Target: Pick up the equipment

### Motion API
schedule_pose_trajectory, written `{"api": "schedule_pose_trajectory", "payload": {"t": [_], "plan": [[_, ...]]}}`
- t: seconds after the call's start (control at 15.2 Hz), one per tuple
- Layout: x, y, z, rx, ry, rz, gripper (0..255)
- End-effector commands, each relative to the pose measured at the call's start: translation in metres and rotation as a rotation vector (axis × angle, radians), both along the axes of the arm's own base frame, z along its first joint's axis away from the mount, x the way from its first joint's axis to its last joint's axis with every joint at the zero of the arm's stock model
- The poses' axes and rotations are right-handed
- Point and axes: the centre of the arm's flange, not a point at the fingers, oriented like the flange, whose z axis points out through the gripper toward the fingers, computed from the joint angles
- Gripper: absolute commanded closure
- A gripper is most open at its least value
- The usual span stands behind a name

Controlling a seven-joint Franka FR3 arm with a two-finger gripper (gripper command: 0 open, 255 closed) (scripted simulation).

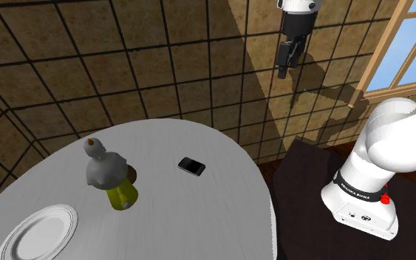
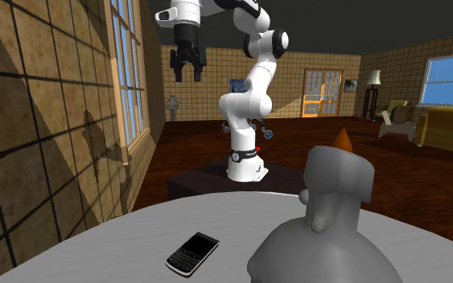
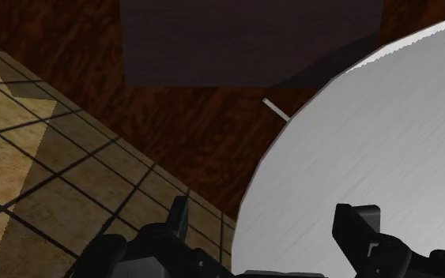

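Hanging high over the edge of the table [image 1: 199, 137], the gripper [image 1: 286, 60] has its fingers spread wide with nothing between them, and it is well apart from the phone [image 1: 191, 166].

The long way down is the main risk. A small error in aim could probably bring the fingers onto bare tabletop instead of astride the phone. Because the phone lies flat, the tips must likely reach almost to the surface. If they go too deep they jam against the table, and if they stay too shallow they close above the phone or skid off its edges. The grey figure [image 1: 103, 168] stands near the phone and could be knocked by a careless sweep.

The phone is a thin black slab with a dark screen and a keypad, lying face up on the white table between the figure and the rim nearest the stand [image 1: 361, 210].
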Motion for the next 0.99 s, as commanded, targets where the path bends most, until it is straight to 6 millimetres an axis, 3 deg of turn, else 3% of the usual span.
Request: {"api": "schedule_pose_trajectory", "payload": {"t": [0.0,0.92], "plan": [[0.000,0.000,0.000,0.000,0.000,0.000,0],[0.094,0.098,-0.125,-0.015,-0.013,0.124,0]]}}
